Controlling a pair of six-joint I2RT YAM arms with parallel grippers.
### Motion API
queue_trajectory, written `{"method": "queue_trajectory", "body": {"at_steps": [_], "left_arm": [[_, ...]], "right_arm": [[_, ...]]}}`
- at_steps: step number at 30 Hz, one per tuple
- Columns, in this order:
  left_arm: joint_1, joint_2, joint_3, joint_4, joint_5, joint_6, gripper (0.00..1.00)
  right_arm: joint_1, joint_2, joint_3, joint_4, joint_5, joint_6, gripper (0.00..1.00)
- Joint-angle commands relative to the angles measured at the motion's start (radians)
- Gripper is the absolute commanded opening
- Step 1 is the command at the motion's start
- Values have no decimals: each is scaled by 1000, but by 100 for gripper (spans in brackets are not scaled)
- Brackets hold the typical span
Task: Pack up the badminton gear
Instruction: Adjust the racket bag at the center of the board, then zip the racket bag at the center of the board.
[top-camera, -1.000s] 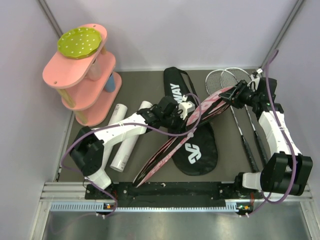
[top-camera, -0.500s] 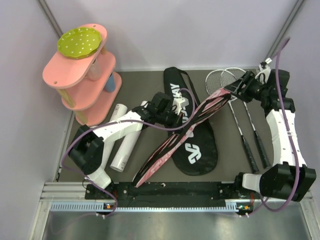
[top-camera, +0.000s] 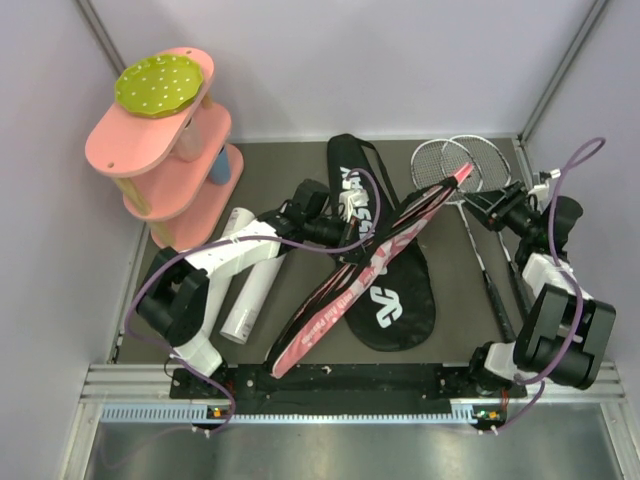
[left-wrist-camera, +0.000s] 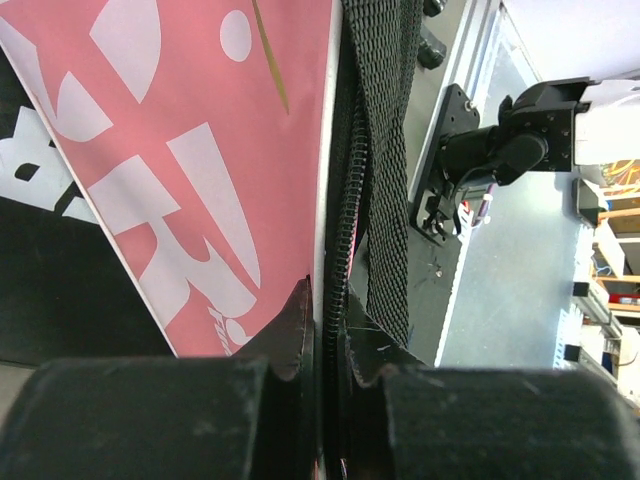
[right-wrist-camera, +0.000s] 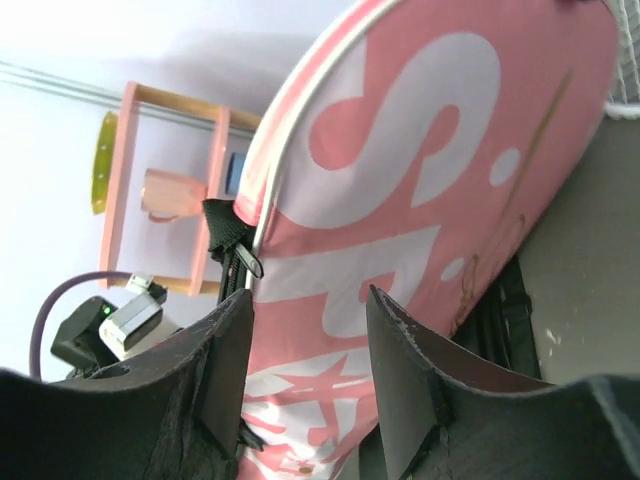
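Two racket bags are mid-table: a black "CROSSWAY" one lies flat, and a pink and black "SPORT" one is held up on edge above it, running diagonally. My left gripper (top-camera: 348, 232) is shut on the pink bag's zipper edge, seen close up in the left wrist view (left-wrist-camera: 328, 300). My right gripper (top-camera: 492, 208) is open and empty to the right of the pink bag's tip; its wrist view looks between the fingertips (right-wrist-camera: 305, 320) at the pink bag (right-wrist-camera: 420, 200). Two rackets (top-camera: 468, 158) lie at the back right. Two white tubes (top-camera: 252, 285) lie left of the bags. No shuttlecocks show.
The pink tiered shelf (top-camera: 160, 140) with a green dotted disc stands in the back left corner. Pale walls close in the left, back and right sides. The racket shafts (top-camera: 500, 285) run along the right side under my right arm. A black bag strap (left-wrist-camera: 385, 150) hangs beside the pink bag.
My right gripper opened a little wider and stays by the pink bag's tip. My left gripper shifted slightly left, still holding the pink bag, which stays up on edge.
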Motion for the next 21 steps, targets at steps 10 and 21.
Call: {"method": "queue_trajectory", "body": {"at_steps": [10, 21], "left_arm": [[12, -8, -3, 128, 108, -65, 0], [10, -16, -12, 132, 104, -73, 0]], "right_arm": [[13, 236, -72, 1007, -93, 510, 44], [65, 239, -57, 921, -69, 450, 37]]}}
